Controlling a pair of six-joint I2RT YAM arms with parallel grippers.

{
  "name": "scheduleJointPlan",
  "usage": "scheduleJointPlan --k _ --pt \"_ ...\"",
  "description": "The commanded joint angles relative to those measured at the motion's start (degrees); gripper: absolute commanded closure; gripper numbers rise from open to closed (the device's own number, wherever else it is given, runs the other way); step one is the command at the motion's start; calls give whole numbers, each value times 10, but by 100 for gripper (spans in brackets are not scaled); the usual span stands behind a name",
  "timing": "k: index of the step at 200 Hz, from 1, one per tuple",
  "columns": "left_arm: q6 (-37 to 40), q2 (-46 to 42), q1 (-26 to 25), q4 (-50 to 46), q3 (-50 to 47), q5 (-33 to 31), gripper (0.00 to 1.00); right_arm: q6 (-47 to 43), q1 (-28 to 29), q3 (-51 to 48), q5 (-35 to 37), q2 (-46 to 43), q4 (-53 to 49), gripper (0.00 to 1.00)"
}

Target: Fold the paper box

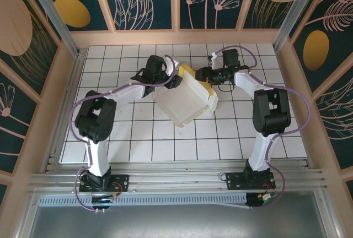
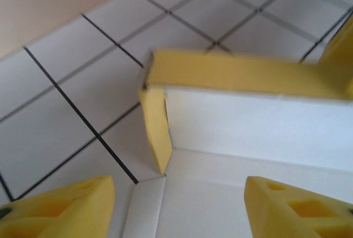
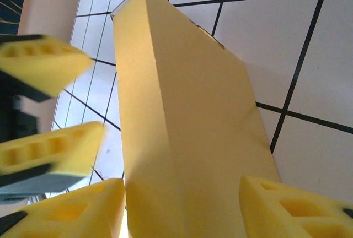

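the paper box (image 1: 185, 103) sits half formed near the centre of the top view, a little above the middle of the tiled table (image 1: 143, 139), with both grippers at its upper edge. the main risk, as i judge it, is the raised walls falling flat. the card is thin, and the left gripper (image 2: 176, 216) has its fingers spread wide over the white inside with nothing pinched. the small yellow corner flap (image 2: 156, 128), centre left in the left wrist view, hangs loose at the end of a wall, so a push there could catch or crumple it. the right gripper (image 3: 182, 210) straddles a yellow wall that runs up the middle of its view. i cannot tell whether it presses that wall, and a slack hold would let the box slide on the smooth tiles. the card looks matte, pale white inside and yellow outside, with straight edges and crisp folds.
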Motion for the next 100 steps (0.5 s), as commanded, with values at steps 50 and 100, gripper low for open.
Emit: scheduleJointPlan --k 50,100 --pt "-350 102 57 -133 273 46 41 -48 -3 11 48 -82 -2 27" --pt "-310 240 61 -235 473 188 37 104 0 -98 267 -251 9 29"
